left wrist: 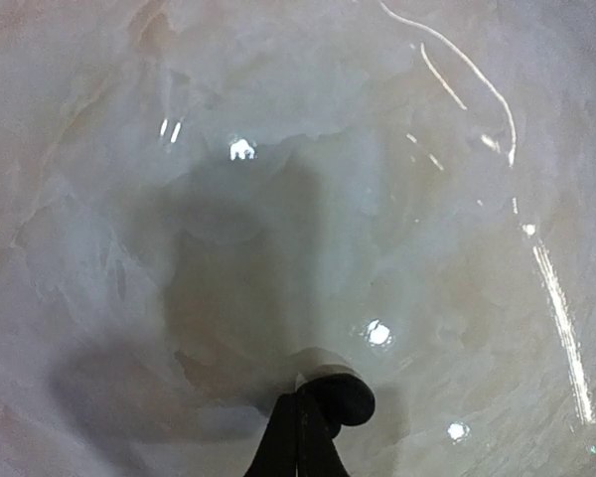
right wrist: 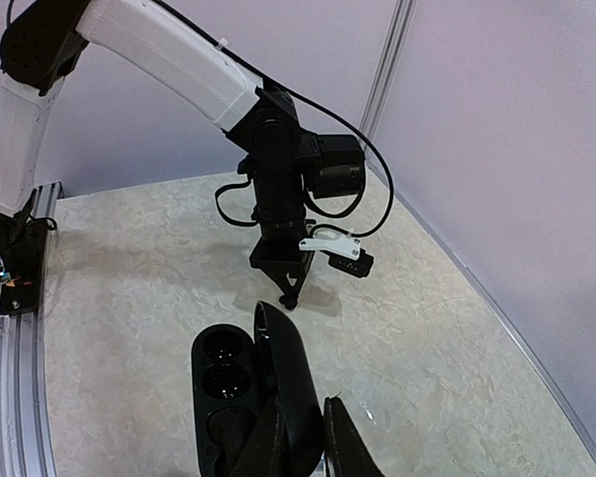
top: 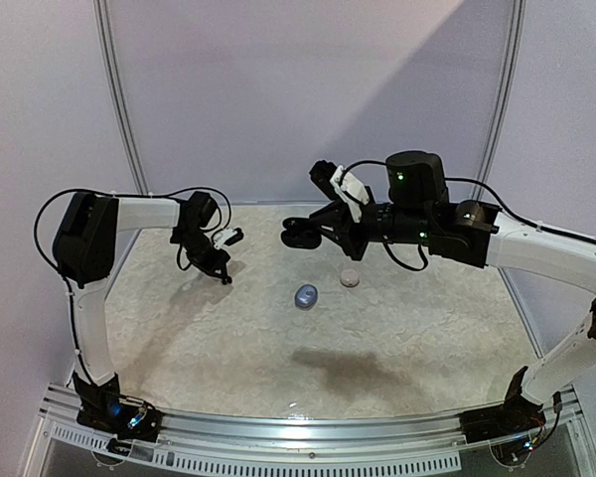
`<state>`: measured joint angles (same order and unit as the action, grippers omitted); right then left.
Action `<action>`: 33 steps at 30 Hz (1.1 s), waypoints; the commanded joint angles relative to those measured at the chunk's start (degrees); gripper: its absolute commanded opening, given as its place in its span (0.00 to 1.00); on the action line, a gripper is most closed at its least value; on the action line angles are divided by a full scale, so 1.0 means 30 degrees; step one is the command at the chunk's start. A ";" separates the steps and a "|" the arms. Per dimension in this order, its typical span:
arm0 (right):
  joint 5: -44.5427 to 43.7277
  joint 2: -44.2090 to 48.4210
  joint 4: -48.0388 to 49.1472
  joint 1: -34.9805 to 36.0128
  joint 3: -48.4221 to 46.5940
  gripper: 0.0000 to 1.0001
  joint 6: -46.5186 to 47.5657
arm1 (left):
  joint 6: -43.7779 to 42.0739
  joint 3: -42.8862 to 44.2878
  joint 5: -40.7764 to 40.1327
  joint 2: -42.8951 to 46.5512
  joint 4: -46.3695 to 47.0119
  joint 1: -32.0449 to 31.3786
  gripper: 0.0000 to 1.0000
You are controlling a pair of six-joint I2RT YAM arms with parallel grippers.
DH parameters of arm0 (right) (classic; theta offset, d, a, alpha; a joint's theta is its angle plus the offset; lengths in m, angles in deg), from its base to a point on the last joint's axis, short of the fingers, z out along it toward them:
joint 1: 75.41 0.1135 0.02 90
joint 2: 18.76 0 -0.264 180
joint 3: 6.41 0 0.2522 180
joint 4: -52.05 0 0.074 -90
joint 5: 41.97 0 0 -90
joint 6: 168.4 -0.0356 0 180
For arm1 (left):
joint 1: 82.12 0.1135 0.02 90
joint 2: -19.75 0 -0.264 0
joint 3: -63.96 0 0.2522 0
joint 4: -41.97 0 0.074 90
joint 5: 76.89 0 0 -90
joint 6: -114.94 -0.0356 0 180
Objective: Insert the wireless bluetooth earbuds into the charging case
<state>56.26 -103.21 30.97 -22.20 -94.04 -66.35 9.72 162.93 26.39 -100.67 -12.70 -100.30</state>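
Note:
My left gripper [left wrist: 300, 399] is shut, with a black earbud [left wrist: 346, 396] pinched at its fingertips and sticking out to the right just above the table. From above, the left gripper [top: 223, 276] points down at the far left of the table. My right gripper [right wrist: 310, 429] is shut on the upright lid of an open black charging case [right wrist: 223, 383], held in the air. The case's two round wells face up and look dark. In the top view the case [top: 300, 235] hangs above the table's far middle, to the right of the left gripper.
A small bluish-grey rounded item [top: 306, 295] and a small pale pinkish round one [top: 349, 279] lie on the marbled table [top: 397, 348] near the middle. Pale walls close the back and both sides. A metal rail [top: 308, 429] runs along the near edge.

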 commanded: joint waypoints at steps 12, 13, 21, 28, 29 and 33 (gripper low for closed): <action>-0.0049 0.0698 -0.0263 -0.0104 -0.0222 0.00 -0.0180 | -0.1297 -0.1355 0.0922 0.1090 -0.0871 -0.0862 0.13; -0.0022 0.0697 -0.0259 -0.0097 -0.0222 0.00 -0.0195 | -0.1324 -0.1475 0.0903 0.1205 -0.0794 -0.0879 0.14; 0.0011 0.0712 -0.0270 -0.0129 -0.0251 0.00 -0.0244 | -0.1553 -0.2096 0.0843 0.1495 -0.0766 -0.1078 0.19; -0.0062 0.0840 -0.0304 -0.0124 -0.0222 0.00 -0.0377 | -0.1408 -0.2099 0.0537 0.1447 -0.0336 -0.1266 0.10; -0.0057 0.0857 -0.0323 -0.0111 -0.0196 0.00 -0.0425 | -0.1450 -0.2047 0.0464 0.1440 -0.0313 -0.1266 0.10; -0.0048 0.0987 -0.0321 -0.0102 -0.0113 0.00 -0.0516 | -0.1600 -0.1735 0.0451 0.1394 -0.0341 -0.1266 0.07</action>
<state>56.24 -102.40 30.43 -22.20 -94.04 -66.87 5.63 156.85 28.29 -97.13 -13.94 -103.40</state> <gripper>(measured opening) 0.110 0.114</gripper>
